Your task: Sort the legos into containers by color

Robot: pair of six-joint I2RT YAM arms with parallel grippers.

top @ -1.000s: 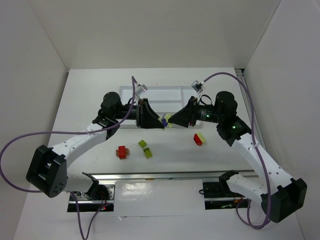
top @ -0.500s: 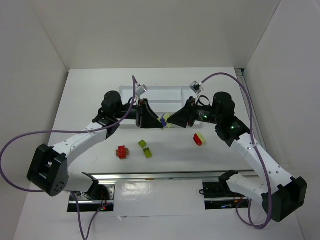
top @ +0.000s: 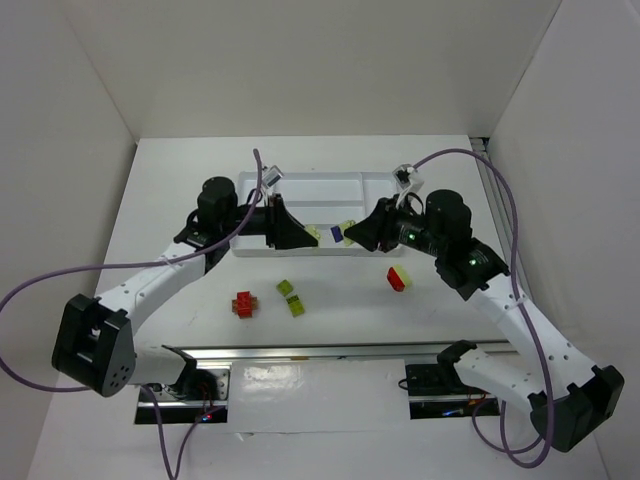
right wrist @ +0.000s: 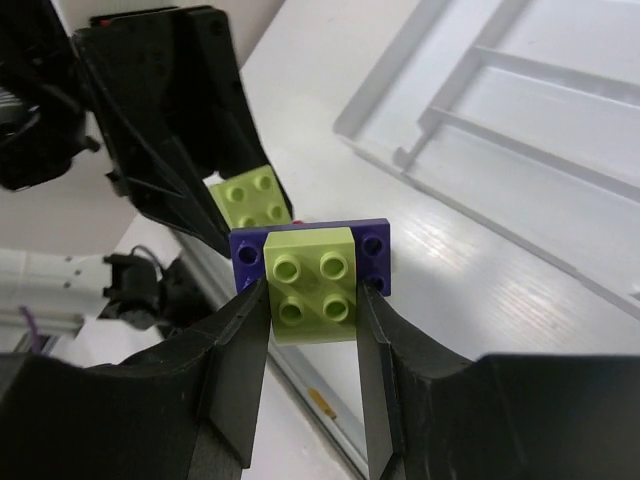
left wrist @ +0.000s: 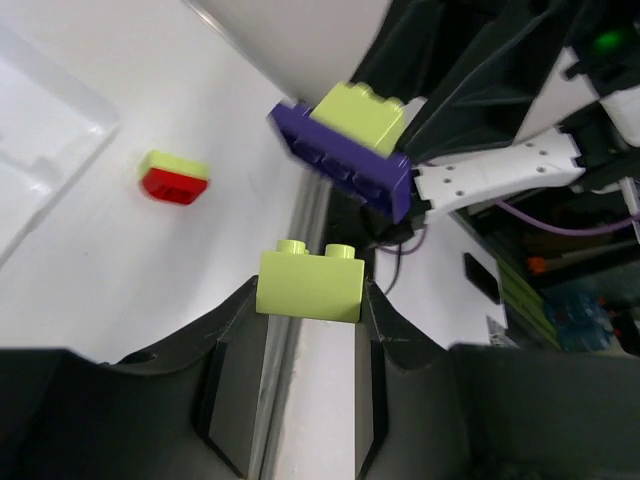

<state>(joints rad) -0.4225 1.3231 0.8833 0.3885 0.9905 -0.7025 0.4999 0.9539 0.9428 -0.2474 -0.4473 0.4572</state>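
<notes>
The left arm reaches in from the near left. Its gripper is over the tray's near edge, clamped on a small yellow-green brick. Facing it, the right gripper pinches a square yellow-green brick seated on a purple plate. A second ago the claws met in one stack; now they have drawn apart. The small brick's long axis spans the left fingers, studs toward the plate, and the plate's long axis spans the right fingers.

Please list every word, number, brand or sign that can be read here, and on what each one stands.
No text can be read.
The yellow-green brick, the purple-and-green stack and the white tray bear no print.
A small orange mark beneath the stack is too blurred to read.
</notes>
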